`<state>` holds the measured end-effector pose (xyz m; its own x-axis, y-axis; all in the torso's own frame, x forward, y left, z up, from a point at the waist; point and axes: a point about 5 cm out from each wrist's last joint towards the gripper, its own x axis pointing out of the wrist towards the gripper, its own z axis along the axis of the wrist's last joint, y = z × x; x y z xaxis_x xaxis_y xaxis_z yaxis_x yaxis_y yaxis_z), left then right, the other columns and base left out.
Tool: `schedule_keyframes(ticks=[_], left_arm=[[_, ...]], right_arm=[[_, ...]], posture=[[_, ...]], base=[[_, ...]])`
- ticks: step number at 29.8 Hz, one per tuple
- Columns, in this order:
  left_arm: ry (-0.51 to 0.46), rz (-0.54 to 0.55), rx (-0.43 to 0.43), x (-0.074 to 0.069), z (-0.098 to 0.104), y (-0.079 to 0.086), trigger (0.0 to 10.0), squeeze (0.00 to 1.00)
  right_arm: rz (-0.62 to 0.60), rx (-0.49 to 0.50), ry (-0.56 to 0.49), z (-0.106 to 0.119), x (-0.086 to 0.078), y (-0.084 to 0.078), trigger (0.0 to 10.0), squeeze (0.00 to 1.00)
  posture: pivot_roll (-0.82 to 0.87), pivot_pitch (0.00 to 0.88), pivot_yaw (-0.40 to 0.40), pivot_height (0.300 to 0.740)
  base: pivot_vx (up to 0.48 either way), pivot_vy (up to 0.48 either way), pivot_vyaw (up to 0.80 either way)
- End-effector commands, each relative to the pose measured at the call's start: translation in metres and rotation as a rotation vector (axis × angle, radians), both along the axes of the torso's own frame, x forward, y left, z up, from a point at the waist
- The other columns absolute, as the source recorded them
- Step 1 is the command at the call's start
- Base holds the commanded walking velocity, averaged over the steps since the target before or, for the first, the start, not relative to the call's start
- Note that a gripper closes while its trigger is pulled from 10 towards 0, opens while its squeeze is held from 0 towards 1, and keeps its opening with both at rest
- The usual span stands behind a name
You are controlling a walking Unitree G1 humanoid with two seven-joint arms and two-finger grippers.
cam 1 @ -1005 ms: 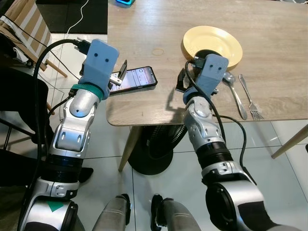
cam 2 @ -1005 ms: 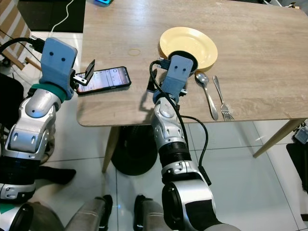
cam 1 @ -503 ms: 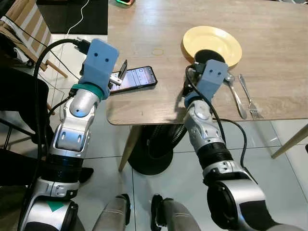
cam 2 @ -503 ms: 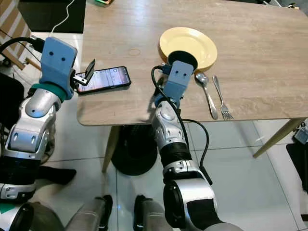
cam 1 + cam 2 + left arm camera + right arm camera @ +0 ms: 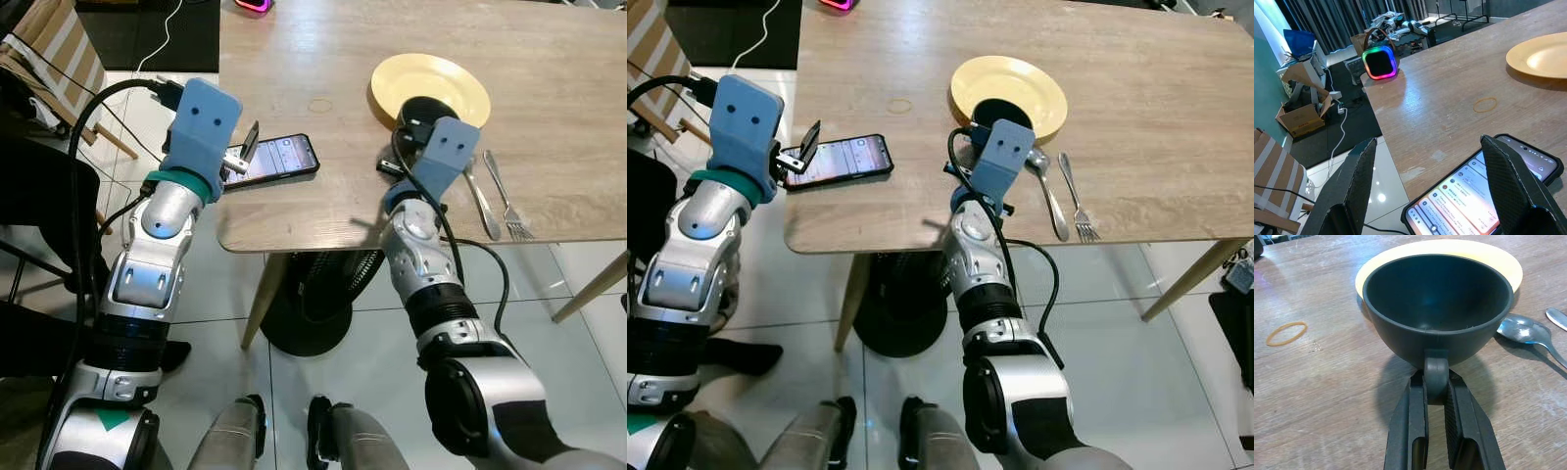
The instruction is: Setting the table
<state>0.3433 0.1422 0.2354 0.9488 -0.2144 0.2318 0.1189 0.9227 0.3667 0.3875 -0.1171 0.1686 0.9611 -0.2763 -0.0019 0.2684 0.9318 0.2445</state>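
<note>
Table (image 5: pixel 323 59) of pale wood takes up the far part of the scene, with a yellow plate (image 5: pixel 451 80) toward its right, a spoon (image 5: pixel 473 186) and fork (image 5: pixel 506 201) lying side by side just right of the right arm, a lit phone (image 5: pixel 277 159) near the left edge, a rubber band (image 5: pixel 1286 332) on the bare wood and a small glowing speaker (image 5: pixel 1379 62) at the far end. The task's thing is a dark cup (image 5: pixel 1437 308), standing on the table at the near rim of the plate; its shadow falls on the wood beneath, and it is still resting, not yet lifted. It appears rigid and fairly light, probably ceramic or hard plastic, so breakable if dropped, and its small handle is the natural hold. The right gripper (image 5: pixel 1436 382) is clamped on that handle, fingers pinching it from both sides, the forearm raised from below the table edge and angled far and leftward. The left gripper (image 5: pixel 1425 191) hovers over the phone at the table's left edge with its fingers spread wide, holding nothing.
</note>
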Motion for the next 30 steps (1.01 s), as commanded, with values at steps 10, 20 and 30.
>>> schedule_keyframes(ticks=[10,20,30], left_arm=[[0.036,-0.09,0.003,-0.008,-0.002,-0.004,10.0,0.0],[0.054,-0.14,-0.044,-0.018,0.01,0.009,10.0,0.0],[0.054,-0.042,-0.065,-0.01,0.008,0.018,10.0,0.0]], right_arm=[[0.071,-0.211,-0.167,0.018,-0.014,-0.058,9.4,0.0],[0.192,-0.315,-0.339,0.048,-0.047,-0.099,10.0,0.0],[0.323,-0.434,-0.307,0.039,-0.058,-0.111,10.0,0.0]], posture=[[0.13,0.118,-0.027,0.74],[0.08,0.089,-0.002,0.74],[0.07,0.063,-0.02,0.74]], base=[[0.0,0.0,0.0],[0.0,0.0,0.0],[0.0,0.0,0.0]])
